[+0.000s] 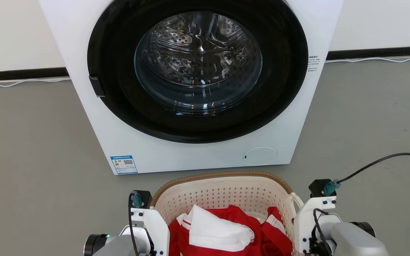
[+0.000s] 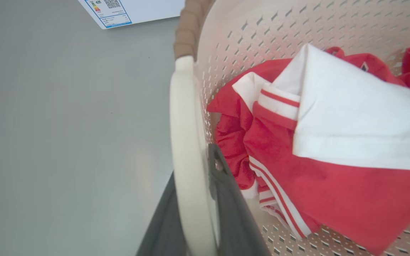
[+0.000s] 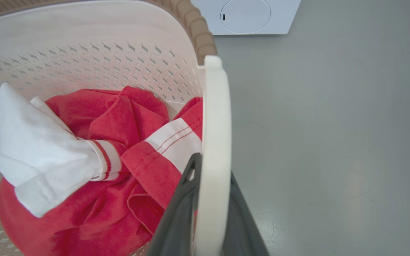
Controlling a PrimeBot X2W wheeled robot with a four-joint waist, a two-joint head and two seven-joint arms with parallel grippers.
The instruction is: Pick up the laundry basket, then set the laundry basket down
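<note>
The laundry basket [image 1: 222, 193] is cream-white plastic with rounded corners. Its walls are pierced by small diamond holes, under a brown woven-look rim [image 1: 205, 175]. It sits upright just in front of the washer [image 1: 155, 153], with a red-and-white garment [image 1: 226, 231] bundled inside. A white loop handle [image 2: 185, 142] rises at each side. Whether its base touches the floor [image 1: 30, 142] is hard to tell.

Before the washer [image 1: 190, 156], laundry basket [image 1: 226, 193] (clothes [image 1: 222, 231] inside).
</note>
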